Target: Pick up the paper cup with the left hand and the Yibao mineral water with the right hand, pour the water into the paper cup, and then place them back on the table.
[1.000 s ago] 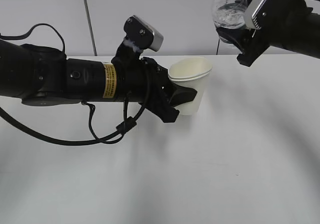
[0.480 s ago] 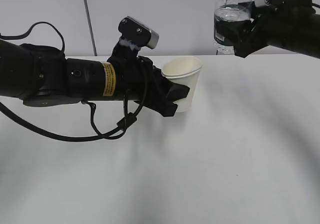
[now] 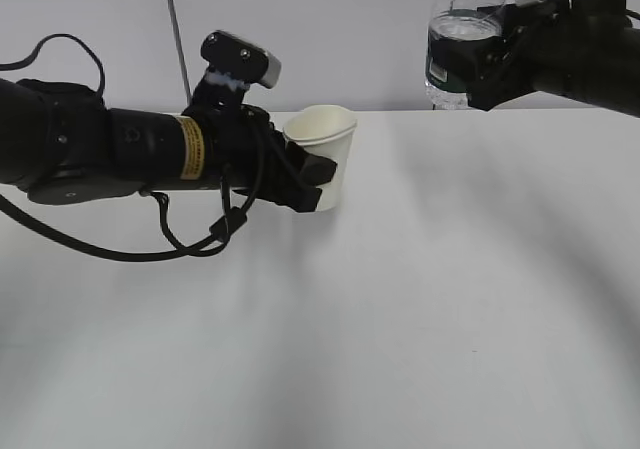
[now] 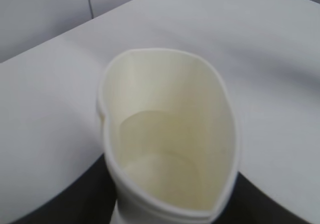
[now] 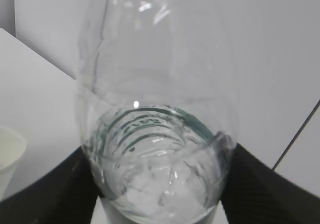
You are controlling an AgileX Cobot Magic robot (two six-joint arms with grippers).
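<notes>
The paper cup (image 3: 327,154), upright with its rim squeezed oval, sits clamped in my left claw (image 3: 310,177) above the table (image 3: 450,299). Up and to its right, my right claw (image 3: 482,69) grips the upright Yibao mineral water (image 3: 458,44), well apart.

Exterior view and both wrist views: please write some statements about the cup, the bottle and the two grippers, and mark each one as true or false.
1. The left gripper holds the small cream-white paper cup. True.
2. The cup's rim is perfectly round. False: it is squeezed into an oval.
3. The small clear plastic bottle with a dark green label stands on the white table. False: the right gripper holds it above the table.
4. The bottle contains some water. True.
5. The bottle is upside down over the cup. False: it is roughly upright, to the cup's right.
</notes>
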